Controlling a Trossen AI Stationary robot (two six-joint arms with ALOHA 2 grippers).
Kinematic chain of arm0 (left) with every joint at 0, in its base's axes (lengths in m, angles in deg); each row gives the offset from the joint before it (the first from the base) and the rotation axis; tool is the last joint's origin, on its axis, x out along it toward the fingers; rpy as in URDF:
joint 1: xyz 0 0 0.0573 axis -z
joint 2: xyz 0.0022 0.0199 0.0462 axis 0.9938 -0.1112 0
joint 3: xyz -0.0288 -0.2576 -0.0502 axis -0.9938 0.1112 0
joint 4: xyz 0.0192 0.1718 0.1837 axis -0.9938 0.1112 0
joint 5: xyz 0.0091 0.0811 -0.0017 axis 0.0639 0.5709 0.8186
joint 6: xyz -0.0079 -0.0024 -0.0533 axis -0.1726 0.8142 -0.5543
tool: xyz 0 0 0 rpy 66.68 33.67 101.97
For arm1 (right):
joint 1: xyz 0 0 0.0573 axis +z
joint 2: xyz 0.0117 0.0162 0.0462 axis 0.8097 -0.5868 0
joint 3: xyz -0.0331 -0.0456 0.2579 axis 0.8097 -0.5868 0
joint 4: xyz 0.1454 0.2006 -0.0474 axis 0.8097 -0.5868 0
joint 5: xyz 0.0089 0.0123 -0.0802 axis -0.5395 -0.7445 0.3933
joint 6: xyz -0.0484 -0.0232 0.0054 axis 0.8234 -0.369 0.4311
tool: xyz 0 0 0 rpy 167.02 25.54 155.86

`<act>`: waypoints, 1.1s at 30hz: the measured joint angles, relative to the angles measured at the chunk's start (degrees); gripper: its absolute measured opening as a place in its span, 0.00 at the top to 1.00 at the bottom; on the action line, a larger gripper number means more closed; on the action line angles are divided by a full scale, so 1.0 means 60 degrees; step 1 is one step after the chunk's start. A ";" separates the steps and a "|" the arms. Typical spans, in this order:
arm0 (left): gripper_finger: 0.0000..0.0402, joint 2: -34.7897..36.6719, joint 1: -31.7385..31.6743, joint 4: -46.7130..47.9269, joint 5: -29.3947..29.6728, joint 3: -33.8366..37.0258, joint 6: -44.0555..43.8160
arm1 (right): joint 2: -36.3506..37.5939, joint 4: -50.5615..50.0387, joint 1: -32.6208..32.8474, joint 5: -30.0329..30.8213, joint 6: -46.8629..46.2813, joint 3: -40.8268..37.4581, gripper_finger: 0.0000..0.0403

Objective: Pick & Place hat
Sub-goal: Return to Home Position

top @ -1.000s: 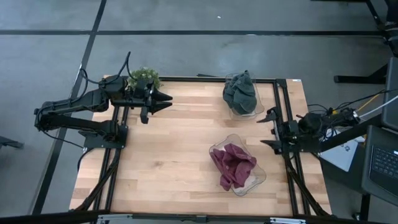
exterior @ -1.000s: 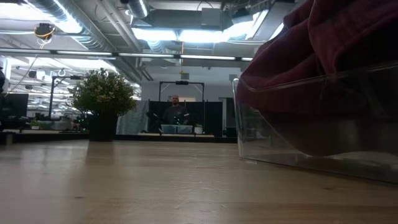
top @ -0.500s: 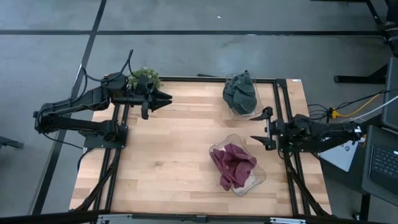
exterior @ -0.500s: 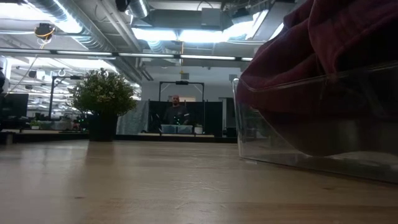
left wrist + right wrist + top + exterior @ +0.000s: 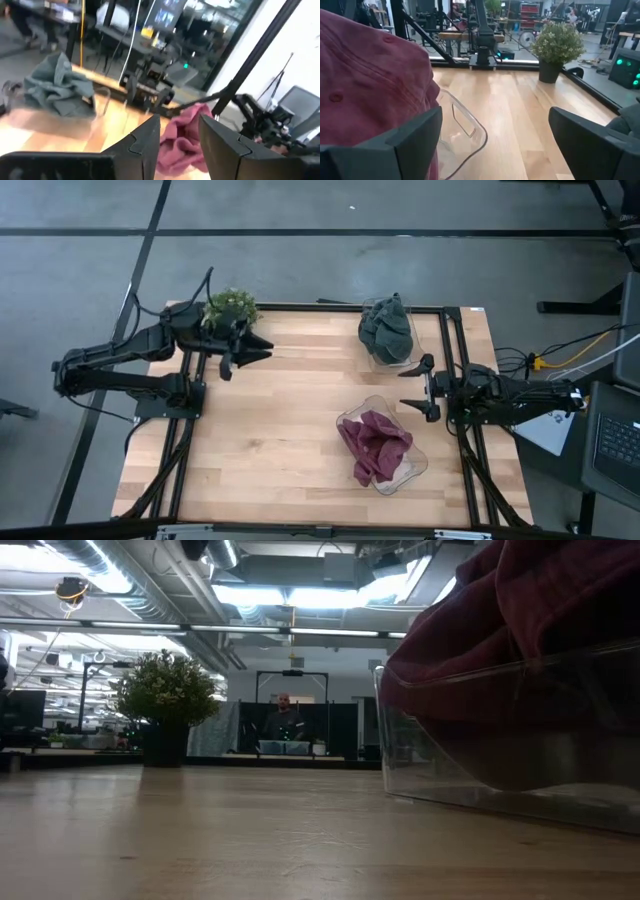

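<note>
wooden table (image 5: pixel 270 420) | far clear bin (image 5: pixel 388 363) | near clear bin (image 5: pixel 420 463) | potted plant (image 5: pixel 230 304) at corner

maroon caps (image 5: pixel 377 446) showing through clear bin (image 5: pixel 419 466), dark grey caps (image 5: pixel 387 328), pale plank-striped wooden table (image 5: pixel 270 420), green plant (image 5: pixel 231 303), black pot (image 5: pixel 163 746)

Pale strip-laminated wooden table top (image 5: pixel 270 430): smooth, low sheen. Clear rounded plastic bin (image 5: pixel 417 467): glossy, reflective walls. Dark red cloth caps (image 5: pixel 365 85) in it: matt woven fabric, visible stitching and eyelet. Grey-green cloth caps (image 5: pixel 388 330): soft, matt, creased. Black metal frame rails (image 5: pixel 452 340): satin.
</note>
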 joint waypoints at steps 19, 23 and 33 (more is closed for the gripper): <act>0.68 0.5145 0.0316 -0.2997 0.2459 0.6684 0.0962 | -0.0002 0.0005 -0.0004 0.0004 -0.0134 0.0000 0.10; 0.68 0.6093 0.0319 -0.3023 0.2688 0.7447 0.1259 | -0.0004 0.0006 -0.0004 0.0004 -0.0130 0.0000 0.10; 0.68 0.7566 0.0317 -0.2357 0.2791 0.8327 0.2104 | -0.0004 0.0006 -0.0004 0.0008 -0.0130 0.0000 0.10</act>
